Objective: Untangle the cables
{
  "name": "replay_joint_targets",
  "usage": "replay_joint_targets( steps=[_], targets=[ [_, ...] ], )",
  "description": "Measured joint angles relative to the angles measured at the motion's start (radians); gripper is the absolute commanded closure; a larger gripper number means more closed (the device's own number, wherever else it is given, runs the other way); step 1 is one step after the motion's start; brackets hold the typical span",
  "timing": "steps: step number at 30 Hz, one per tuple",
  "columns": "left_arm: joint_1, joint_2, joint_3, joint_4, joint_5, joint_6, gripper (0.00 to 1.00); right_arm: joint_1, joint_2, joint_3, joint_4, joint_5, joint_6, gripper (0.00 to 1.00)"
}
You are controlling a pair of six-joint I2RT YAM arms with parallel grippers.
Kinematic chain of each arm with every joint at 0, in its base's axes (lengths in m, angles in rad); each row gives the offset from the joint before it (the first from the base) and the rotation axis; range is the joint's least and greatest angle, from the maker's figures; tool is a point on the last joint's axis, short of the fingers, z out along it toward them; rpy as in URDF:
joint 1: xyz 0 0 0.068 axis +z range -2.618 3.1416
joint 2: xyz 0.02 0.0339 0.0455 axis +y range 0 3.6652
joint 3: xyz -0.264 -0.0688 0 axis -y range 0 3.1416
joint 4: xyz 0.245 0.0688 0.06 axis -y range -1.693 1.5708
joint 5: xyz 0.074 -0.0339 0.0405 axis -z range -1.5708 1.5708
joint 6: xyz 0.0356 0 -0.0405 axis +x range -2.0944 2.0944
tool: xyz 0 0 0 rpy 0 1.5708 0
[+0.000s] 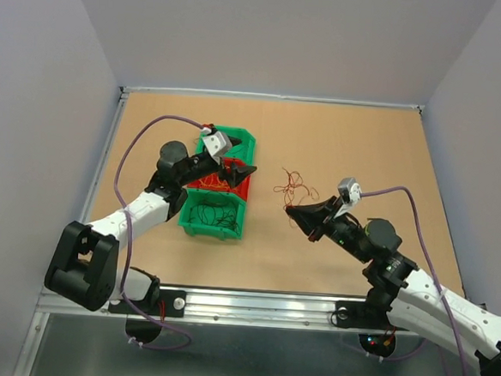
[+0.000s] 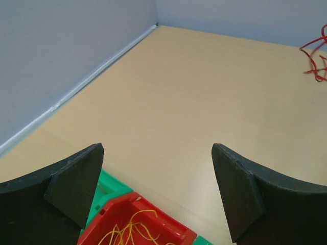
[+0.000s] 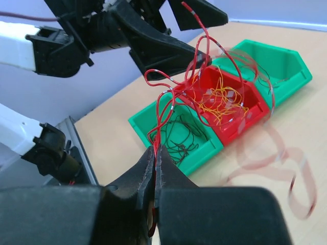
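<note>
A bunch of thin red cables (image 3: pixel 176 92) rises in loops from my right gripper (image 3: pixel 155 151), which is shut on their lower ends. In the top view these red cables (image 1: pixel 295 187) sit mid-table just beyond the right gripper (image 1: pixel 291 210). Orange-yellow cables (image 3: pixel 222 99) lie in a red bin (image 3: pixel 240 125), and dark cables (image 3: pixel 180 135) lie in the near green bin (image 3: pixel 145 125). My left gripper (image 1: pixel 239 172) hovers open over the red bin (image 1: pixel 244 187), with nothing between its fingers (image 2: pixel 76 184). The left wrist view shows yellow cables (image 2: pixel 127 229) below and the red cables (image 2: pixel 317 56) far right.
Three bins stand in a row left of centre: a far green bin (image 1: pixel 245 138), the red one, and the near green bin (image 1: pixel 188 222). The left arm (image 3: pixel 117 35) reaches across above the bins. Grey walls (image 1: pixel 270 34) enclose the tabletop (image 1: pixel 365 153) at the back and sides.
</note>
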Motion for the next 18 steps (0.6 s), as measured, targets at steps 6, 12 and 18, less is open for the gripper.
replay_joint_targets(
  steps=[6,12,18],
  targets=[
    [-0.035,-0.002,-0.006,0.017,0.091,0.047,0.01,0.0,0.007,-0.024,0.009,-0.032,-0.019,0.99],
    [-0.034,-0.032,-0.055,0.033,0.197,0.112,0.01,0.0,0.04,-0.024,0.009,-0.076,-0.027,0.99],
    [-0.04,-0.043,-0.066,0.041,0.33,0.151,0.01,0.0,0.063,-0.024,0.01,-0.147,-0.027,0.99]
  ],
)
